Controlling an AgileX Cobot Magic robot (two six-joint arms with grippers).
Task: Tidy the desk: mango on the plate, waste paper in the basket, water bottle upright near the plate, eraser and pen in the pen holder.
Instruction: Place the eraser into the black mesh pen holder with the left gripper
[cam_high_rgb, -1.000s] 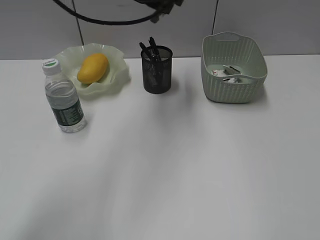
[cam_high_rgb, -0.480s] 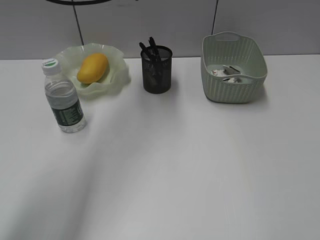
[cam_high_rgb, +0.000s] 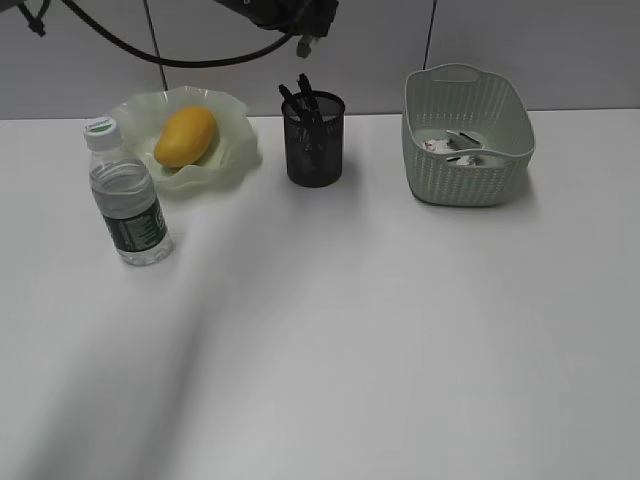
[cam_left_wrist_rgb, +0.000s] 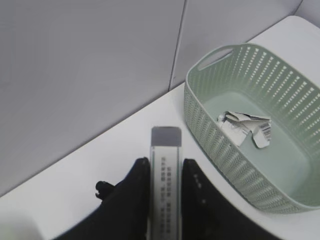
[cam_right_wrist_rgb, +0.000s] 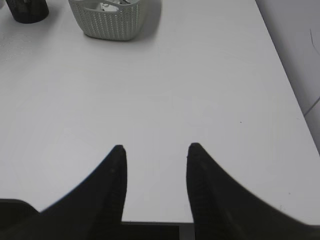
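Water bottle (cam_high_rgb: 127, 195) stands upright far left on the desk (cam_high_rgb: 330, 340), just in front of and beside the plate (cam_high_rgb: 235, 135), so that step reads done. Mango (cam_high_rgb: 186, 136) lies on the plate, done too. Next along, pen holder (cam_high_rgb: 314, 139) at back centre with dark pens (cam_high_rgb: 298, 100) sticking out of its top. Above it, at the top edge of the exterior view, part of the left arm hangs in the air. Left wrist view shows the left gripper (cam_left_wrist_rgb: 166, 175) narrowed on an eraser (cam_left_wrist_rgb: 165, 185), a flat white block with a grey end and printed sleeve, pinched between both fingers and pointing forward; the holder itself isn't in that view. Right of the holder sits the basket (cam_high_rgb: 497, 165) with the waste paper (cam_high_rgb: 445, 147) crumpled on its floor, so that step looks finished as well. Right gripper (cam_right_wrist_rgb: 155, 150) hovers over bare desk off to the right, jaws apart, nothing between them, idle. Step in hand, as I judge it: eraser into the pen holder, likely the last item. Next move calls for centring the eraser over the holder's mouth, tipping it end-down to clear the pens already inside, then releasing low enough that it doesn't bounce off the rim.
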